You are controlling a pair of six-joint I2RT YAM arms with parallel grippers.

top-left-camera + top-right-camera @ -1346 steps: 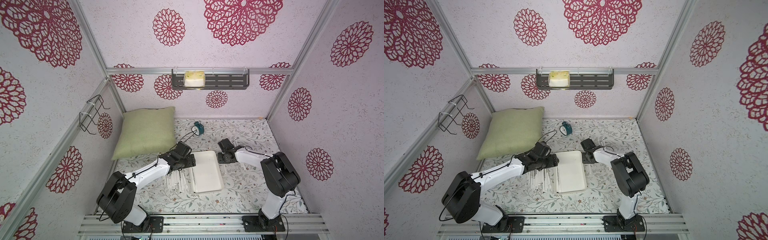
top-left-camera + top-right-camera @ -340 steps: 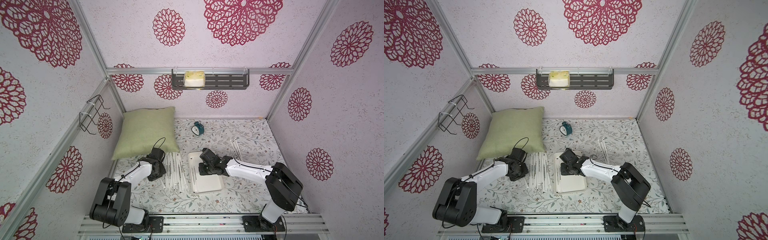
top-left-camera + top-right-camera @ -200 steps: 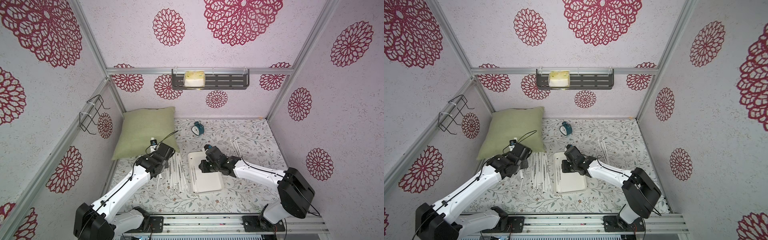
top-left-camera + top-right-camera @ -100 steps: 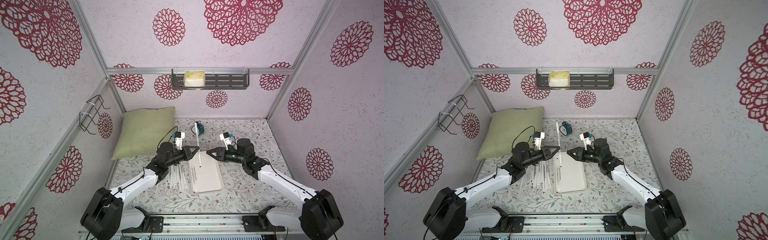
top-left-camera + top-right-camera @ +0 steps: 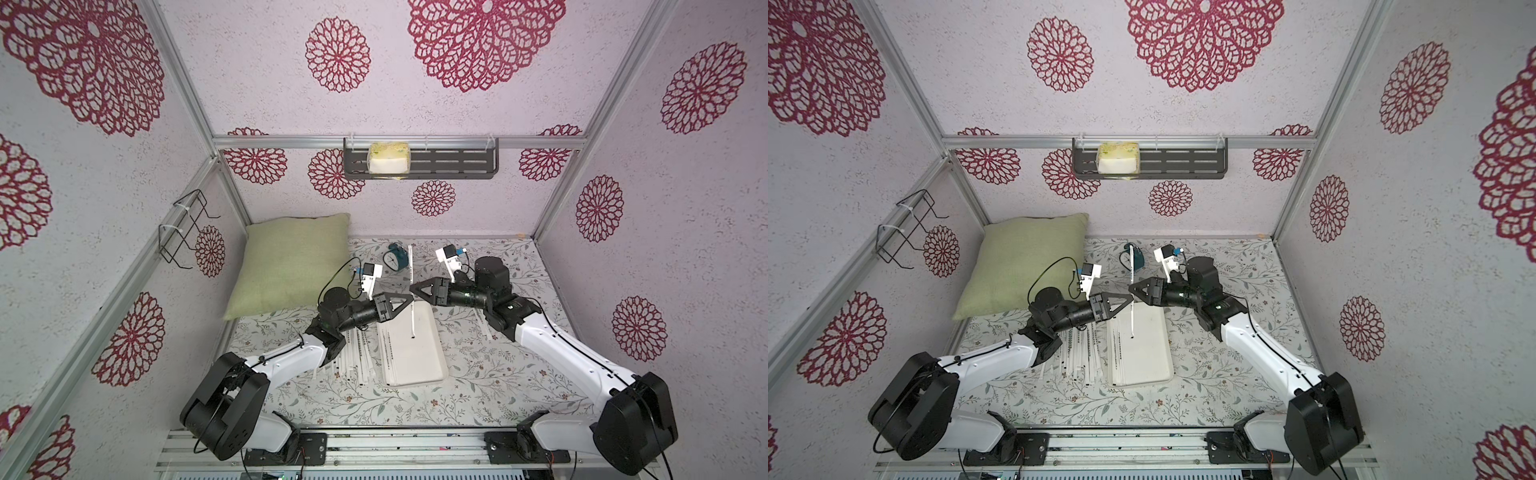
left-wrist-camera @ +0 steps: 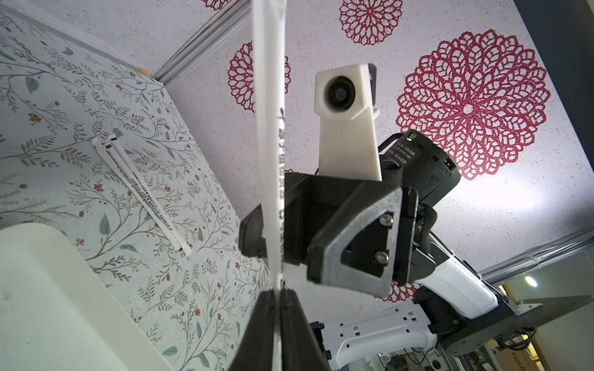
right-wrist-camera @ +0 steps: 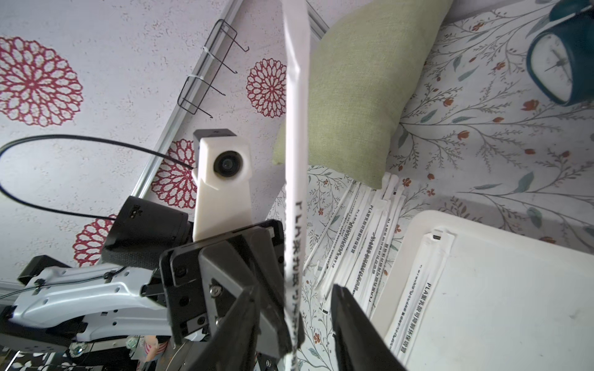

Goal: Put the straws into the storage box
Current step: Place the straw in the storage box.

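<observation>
My left gripper (image 5: 405, 300) is shut on one white paper-wrapped straw (image 5: 409, 266), which stands upright above the far end of the storage box (image 5: 428, 357), a shallow white tray. My right gripper (image 5: 415, 289) faces it tip to tip. In the right wrist view this gripper (image 7: 294, 324) is open, and the straw (image 7: 295, 128) passes between its fingers without being pinched. A few straws (image 5: 388, 353) lie along the tray's left side. A pile of straws (image 5: 353, 353) lies on the table left of the tray, and two more straws (image 6: 141, 192) lie to its right.
A green pillow (image 5: 295, 262) leans at the back left. A teal alarm clock (image 5: 395, 257) stands behind the tray. A dark wall shelf (image 5: 419, 164) holds a yellow sponge. A wire rack (image 5: 183, 228) hangs on the left wall.
Over the last few seconds both arms rose from the table. The left lifted a straw upright above the tray. The right gripper's jaws opened round it. Little has moved in the last half second.
</observation>
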